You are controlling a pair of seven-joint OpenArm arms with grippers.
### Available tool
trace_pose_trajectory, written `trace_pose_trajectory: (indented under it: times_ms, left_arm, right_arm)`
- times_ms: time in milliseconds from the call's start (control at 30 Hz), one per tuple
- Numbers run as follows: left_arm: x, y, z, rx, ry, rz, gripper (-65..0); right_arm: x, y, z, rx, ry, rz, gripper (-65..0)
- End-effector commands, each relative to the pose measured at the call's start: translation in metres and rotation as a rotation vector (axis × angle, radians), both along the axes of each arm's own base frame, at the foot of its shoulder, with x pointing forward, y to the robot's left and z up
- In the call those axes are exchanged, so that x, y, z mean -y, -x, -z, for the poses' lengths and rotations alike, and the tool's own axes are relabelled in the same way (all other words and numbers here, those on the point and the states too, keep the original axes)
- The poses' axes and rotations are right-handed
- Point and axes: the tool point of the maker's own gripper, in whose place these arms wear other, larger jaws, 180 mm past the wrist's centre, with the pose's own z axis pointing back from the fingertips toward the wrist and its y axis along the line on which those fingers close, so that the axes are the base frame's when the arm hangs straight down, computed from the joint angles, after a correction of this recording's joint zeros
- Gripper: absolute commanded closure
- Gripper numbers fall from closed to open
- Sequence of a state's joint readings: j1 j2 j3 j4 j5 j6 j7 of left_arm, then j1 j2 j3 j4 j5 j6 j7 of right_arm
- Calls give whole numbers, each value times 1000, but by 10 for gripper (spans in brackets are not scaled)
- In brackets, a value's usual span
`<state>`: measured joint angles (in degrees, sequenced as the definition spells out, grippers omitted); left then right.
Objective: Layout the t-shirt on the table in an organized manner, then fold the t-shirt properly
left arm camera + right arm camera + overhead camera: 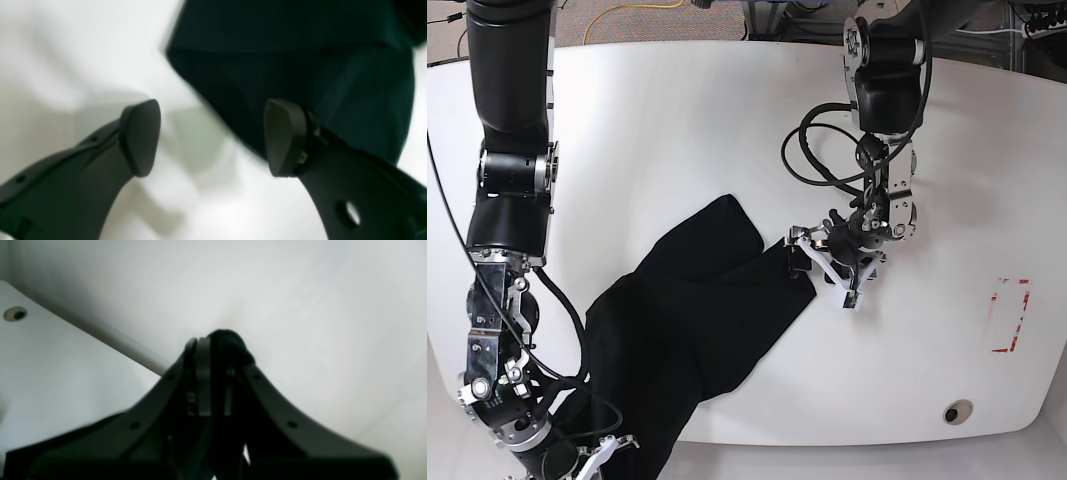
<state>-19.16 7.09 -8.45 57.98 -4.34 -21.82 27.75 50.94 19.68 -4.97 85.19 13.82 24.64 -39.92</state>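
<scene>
The black t-shirt [697,320] lies crumpled in a diagonal band from the middle of the white table [677,120] to its front left edge. My left gripper [823,268] is open at the shirt's right corner. In the left wrist view the left gripper [213,136] stands just above the table, one fingertip [285,136] over the shirt's edge [300,66] and the other over bare table. My right gripper [605,450] is at the front left edge. In the right wrist view the right gripper [213,346] is shut on a bunch of black shirt cloth [228,340].
A red tape rectangle [1010,315] and a round grommet hole [957,412] are at the table's right front. The same grommet hole [15,314] shows in the right wrist view near the table edge. Black cables [812,150] hang by the left arm.
</scene>
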Motion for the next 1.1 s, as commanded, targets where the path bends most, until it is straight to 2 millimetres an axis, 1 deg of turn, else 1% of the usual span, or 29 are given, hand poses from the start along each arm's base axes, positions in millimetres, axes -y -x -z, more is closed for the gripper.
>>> trace_pose_trajectory:
  times_ms: [0,233,267,400,600,700,800,867,900,1000,1067]
  left_arm:
    - [1,-18,-8,26,17,-29,-451]
    - [9,-24,6,-21,44,-29,-451]
    - [12,-26,7,-27,50,-28,-451]
    - [32,-27,9,-52,78,-3,-451]
    - [42,-26,11,-68,72,27,-439]
    - [51,-23,12,-66,45,72,-376]
    - [59,-19,14,-66,24,106,-250]
    - [60,-18,15,-67,21,111,-174]
    - [60,-18,15,-67,22,110,-121]
    - [59,-18,15,-69,21,108,-32]
    - [59,-18,15,-66,20,106,0]
  right_arm:
    - [1,3,-34,90,-15,-6,0]
    - [1,3,-34,89,-19,-10,0]
    - [1,3,-34,89,-19,-10,0]
    - [0,3,-34,91,-20,-11,0]
    - [0,3,-34,91,-20,-11,0]
    - [0,3,-34,91,-21,-12,0]
    - [0,3,-34,91,-21,-12,0]
    - [0,3,-34,91,-21,-12,0]
    - [1,3,-34,91,-22,-11,0]
    - [1,3,-34,91,-22,-11,0]
    - [1,3,-34,91,-22,-11,0]
